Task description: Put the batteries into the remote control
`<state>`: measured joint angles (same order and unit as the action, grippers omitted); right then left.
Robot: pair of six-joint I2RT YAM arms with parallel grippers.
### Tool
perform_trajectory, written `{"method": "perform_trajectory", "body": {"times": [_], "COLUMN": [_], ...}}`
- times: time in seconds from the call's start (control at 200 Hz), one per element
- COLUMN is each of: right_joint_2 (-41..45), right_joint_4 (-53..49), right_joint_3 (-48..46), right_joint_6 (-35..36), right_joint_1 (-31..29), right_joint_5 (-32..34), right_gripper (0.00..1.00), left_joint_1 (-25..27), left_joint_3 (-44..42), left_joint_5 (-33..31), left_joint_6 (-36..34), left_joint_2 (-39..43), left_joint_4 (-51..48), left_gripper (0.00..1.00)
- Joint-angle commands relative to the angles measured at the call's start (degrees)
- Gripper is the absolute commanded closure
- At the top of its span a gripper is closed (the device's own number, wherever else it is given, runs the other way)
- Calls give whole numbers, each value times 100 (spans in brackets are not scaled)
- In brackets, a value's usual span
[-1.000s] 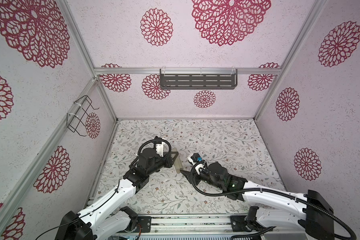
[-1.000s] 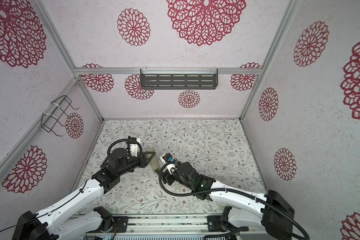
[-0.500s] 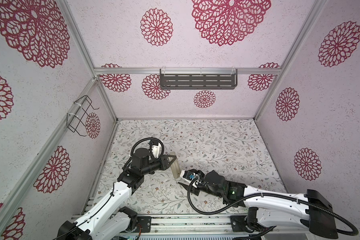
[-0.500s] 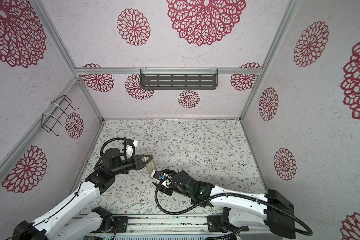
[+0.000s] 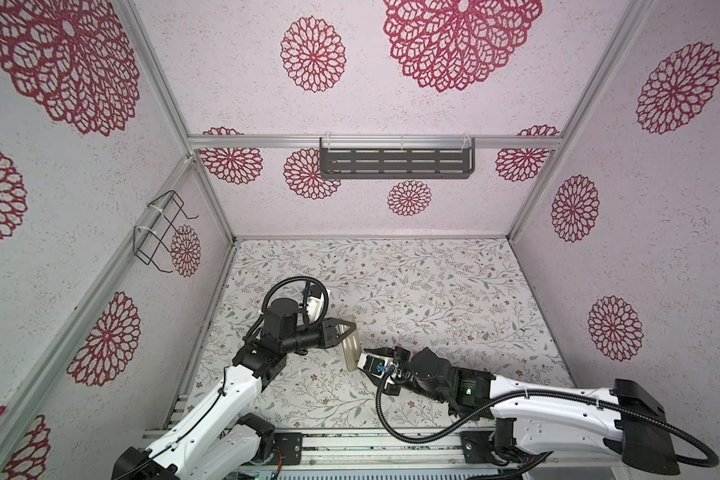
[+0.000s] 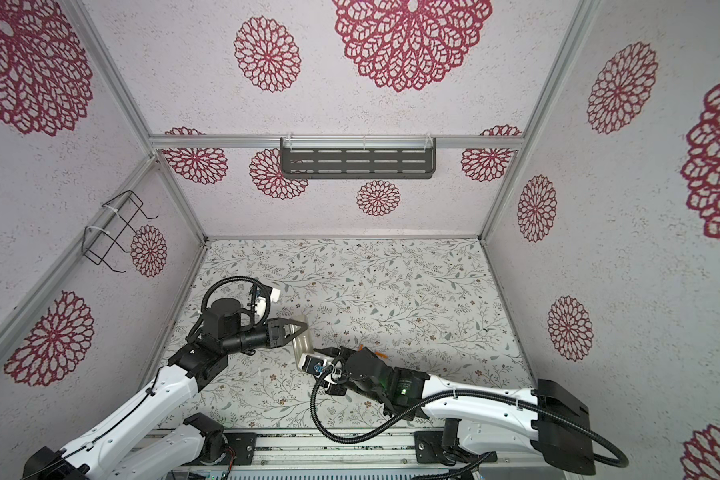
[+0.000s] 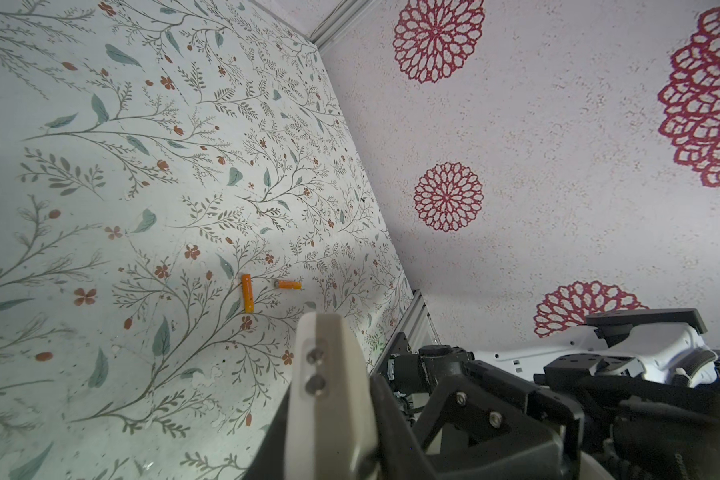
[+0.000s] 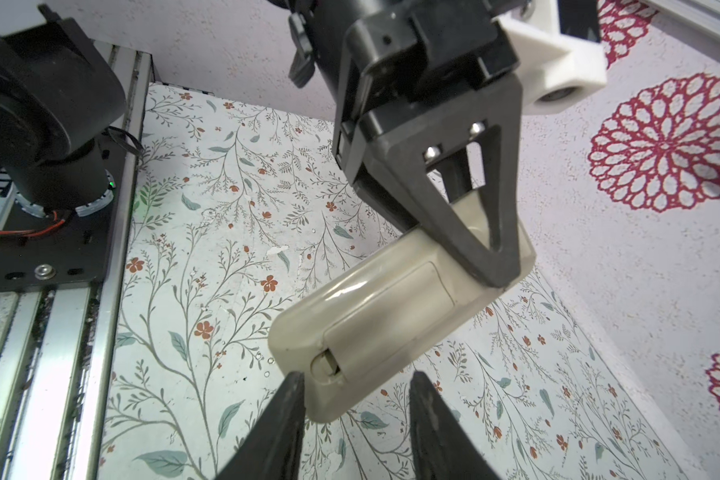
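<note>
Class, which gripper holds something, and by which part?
Left gripper grips the slim beige-backed remote control by one end; right gripper, open, flanks the other end.

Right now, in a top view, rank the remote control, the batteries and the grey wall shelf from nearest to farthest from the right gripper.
1. remote control: its near end sits between the open jaws of the right gripper.
2. batteries: lying loose just beyond its wrist.
3. grey wall shelf: mounted high at the back.

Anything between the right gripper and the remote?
Nothing. The right wrist view shows the remote, held by the left gripper, with its free end between the open jaws of the right gripper; the stretch is otherwise bare.
</note>
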<state>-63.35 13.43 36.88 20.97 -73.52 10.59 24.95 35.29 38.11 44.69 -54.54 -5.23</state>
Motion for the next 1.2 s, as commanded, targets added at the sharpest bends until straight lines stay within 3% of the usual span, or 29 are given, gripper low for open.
{"method": "perform_trajectory", "body": {"times": [0.0,0.525,1.196], "right_joint_2": [111,-143,-235], "right_joint_4": [60,158,28], "right_joint_3": [117,275,311], "right_joint_6": [209,396,710], "right_joint_1": [-48,-161,-286], "right_joint_5": [147,147,246], "right_gripper": [58,62,60], "left_joint_1": [-33,-36,-51], "left_joint_3": [-73,-231,-325], "left_joint_5": [221,486,771], "left_joint_6": [57,237,424], "left_joint_2": [75,119,69], "left_joint_4": [75,188,424], "left_gripper": [100,100,100]}}
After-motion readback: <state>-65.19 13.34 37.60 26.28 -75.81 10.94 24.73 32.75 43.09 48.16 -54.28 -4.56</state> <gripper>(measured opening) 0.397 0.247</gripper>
